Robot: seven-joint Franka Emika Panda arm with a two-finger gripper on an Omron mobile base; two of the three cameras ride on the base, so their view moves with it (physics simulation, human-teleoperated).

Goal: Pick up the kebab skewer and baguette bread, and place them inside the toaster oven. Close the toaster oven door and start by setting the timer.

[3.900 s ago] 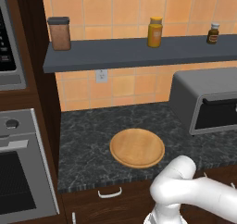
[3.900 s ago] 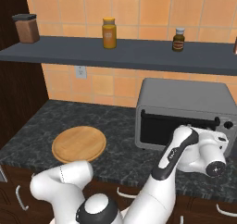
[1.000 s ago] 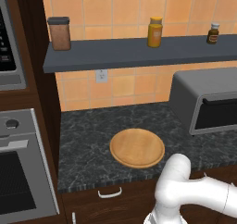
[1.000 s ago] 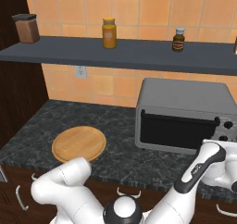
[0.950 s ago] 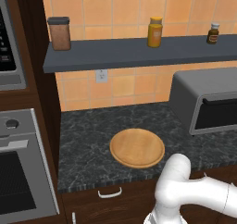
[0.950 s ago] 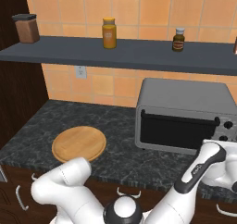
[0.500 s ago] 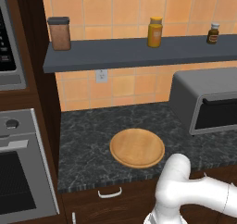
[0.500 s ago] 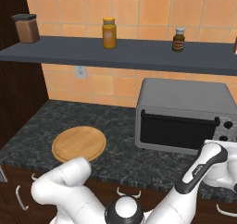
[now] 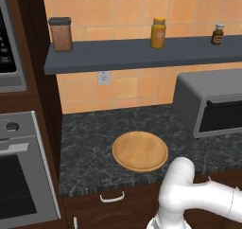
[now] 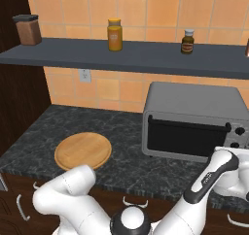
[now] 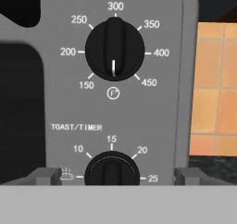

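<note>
The gripper sits right up against the control panel of the toaster oven. In the hand view its two fingertips rise grey at the bottom, one on each side of the toast/timer knob, spread wide and touching nothing visible. The knob's lower half is hidden behind the gripper's own grey body, so its pointer setting cannot be read. Above it the temperature knob points its white mark straight down, between 150 and 450. Left of the panel, the dark glass of the toaster oven door is closed, its bar handle along the top edge; what lies behind the glass cannot be made out. The kebab skewer and baguette bread cannot be found on the counter.

In the right base view the arm's wrist hides the oven's lower right corner, and the gripper itself is hidden there. In the left base view the oven is cut off by the right edge.

The black speckled counter has open room to the left of the oven, where a round wooden board lies well apart from it. At far left stands a built-in steel oven.

Behind, an orange tiled wall carries a white outlet and a grey shelf with a brown canister, a yellow jar and a small dark bottle.
</note>
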